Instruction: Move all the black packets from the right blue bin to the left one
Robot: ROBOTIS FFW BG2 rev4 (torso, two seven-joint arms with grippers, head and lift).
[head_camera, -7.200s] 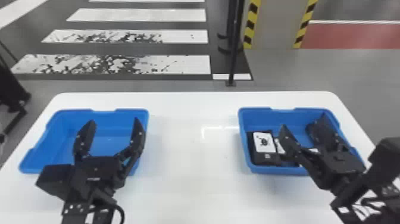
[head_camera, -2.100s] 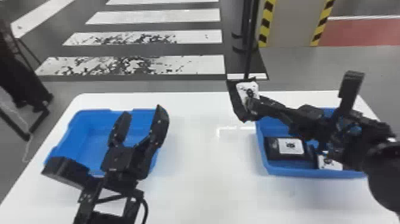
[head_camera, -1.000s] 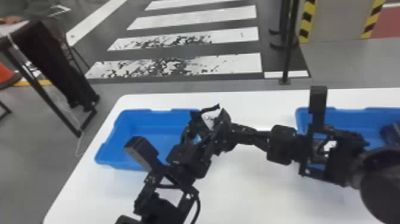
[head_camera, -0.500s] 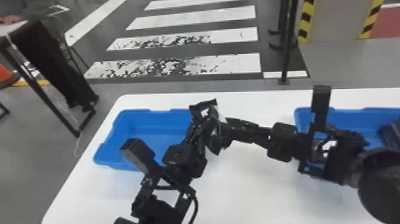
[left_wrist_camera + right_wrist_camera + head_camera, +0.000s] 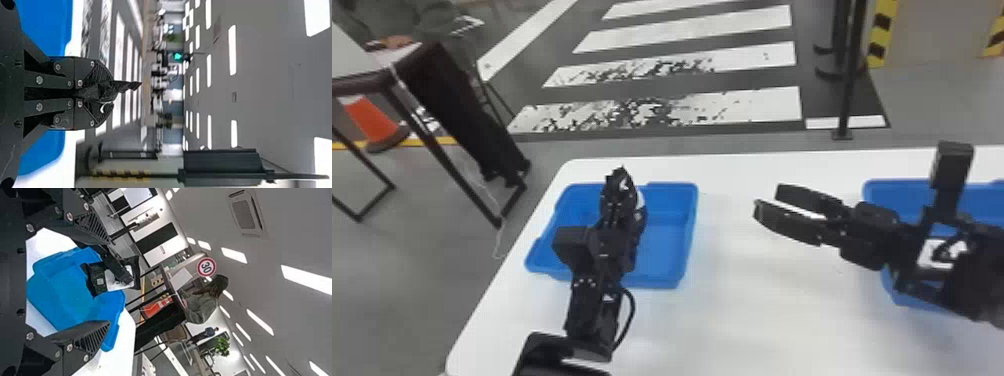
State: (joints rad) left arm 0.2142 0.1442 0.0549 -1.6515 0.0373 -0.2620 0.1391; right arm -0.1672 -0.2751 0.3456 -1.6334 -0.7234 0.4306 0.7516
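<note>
One black packet point(image 5: 97, 281), white label point(image 5: 116, 279) showing, pinched in the closed fingers of the left gripper point(image 5: 621, 179), above the left blue bin point(image 5: 662, 250). One right gripper point(image 5: 766, 197), empty, fingers spread wide, over the white table point(image 5: 757, 320) between that bin and the right blue bin point(image 5: 880, 196). Beyond the table, striped floor markings point(image 5: 747, 107) and one orange cone point(image 5: 369, 119), the latter beneath a second table point(image 5: 362, 77)

Left gripper point(image 5: 623, 190) — 2 fingers point(image 5: 64, 66) closed on a black packet point(image 5: 128, 85) — above a blue bin point(image 5: 49, 23).
</note>
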